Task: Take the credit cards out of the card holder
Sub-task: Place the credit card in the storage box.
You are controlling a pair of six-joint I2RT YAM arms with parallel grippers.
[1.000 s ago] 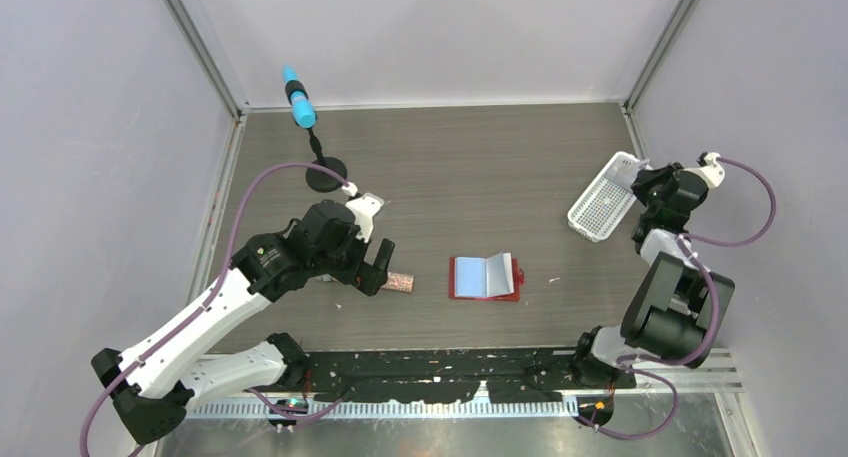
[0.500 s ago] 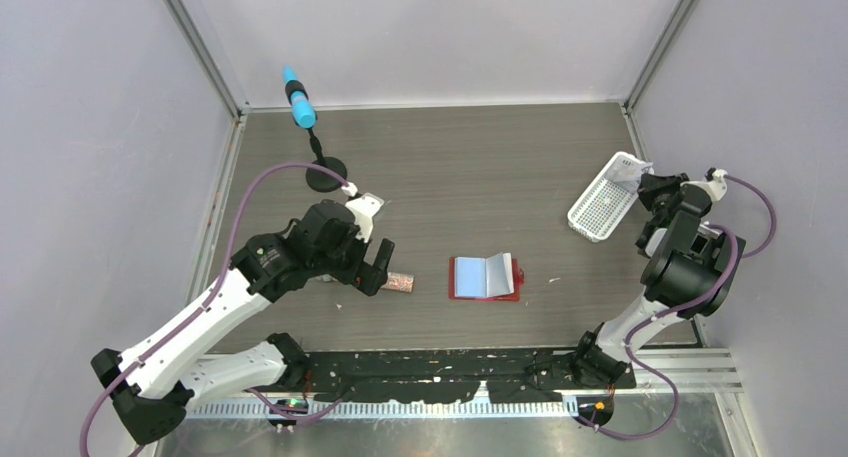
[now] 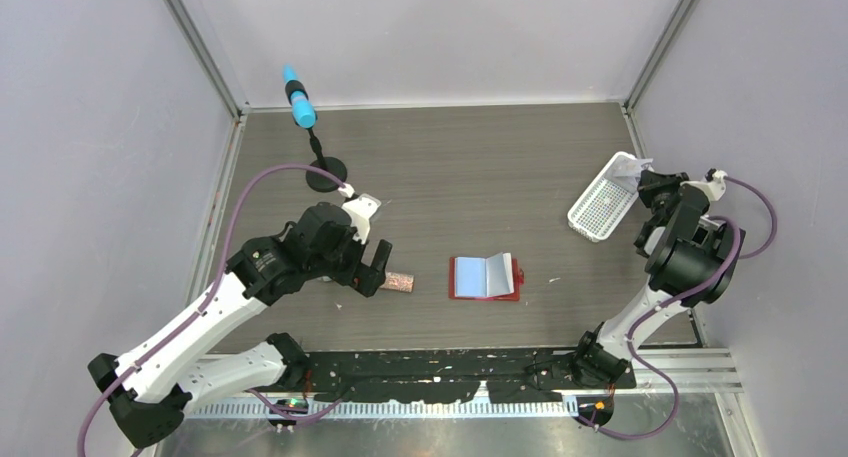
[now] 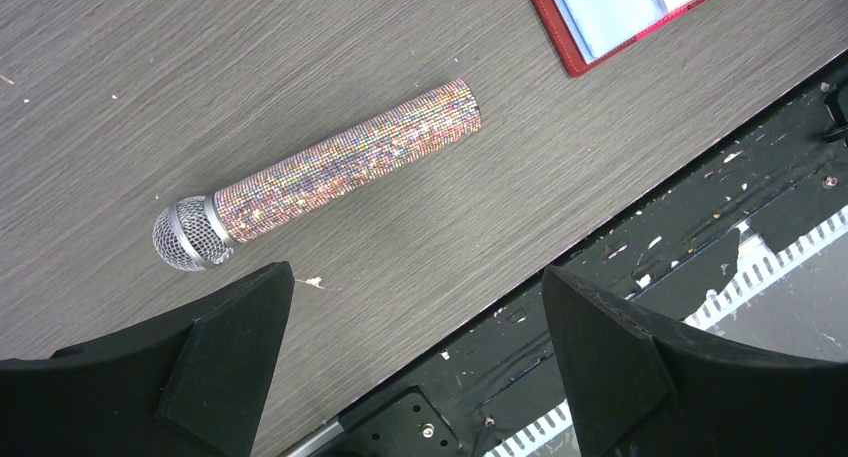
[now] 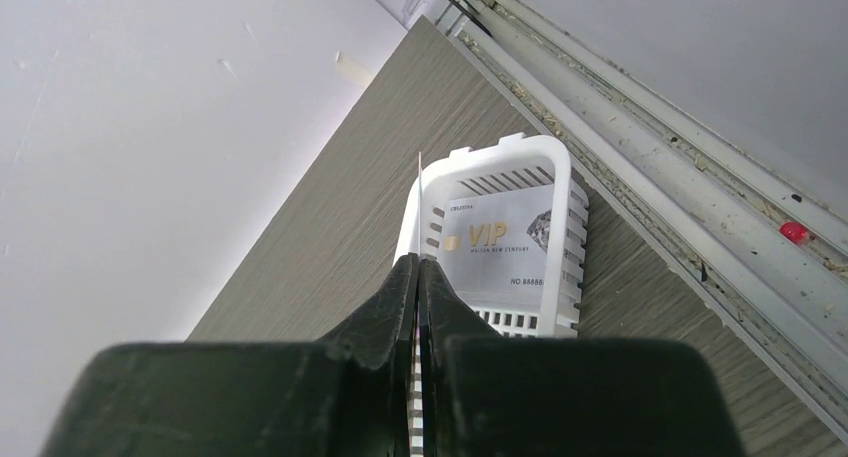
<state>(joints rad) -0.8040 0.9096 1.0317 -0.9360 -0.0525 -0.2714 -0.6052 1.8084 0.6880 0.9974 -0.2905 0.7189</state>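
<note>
Top external shows my grey wood-grain table (image 3: 450,167). The white perforated plastic basket (image 5: 530,143) sits at its right edge, I'd say as the drop spot. The red holder (image 3: 486,277) lies open mid-table, smooth pale-blue pockets up for easy access. My left gripper (image 3: 375,267) hangs wide open above the glittery mic (image 4: 340,167), touching nothing. My right gripper (image 5: 418,267) pinches a thin stiff card (image 5: 420,177) edge-on over the basket, where a glossy VIP card (image 5: 500,237) lies flat.
</note>
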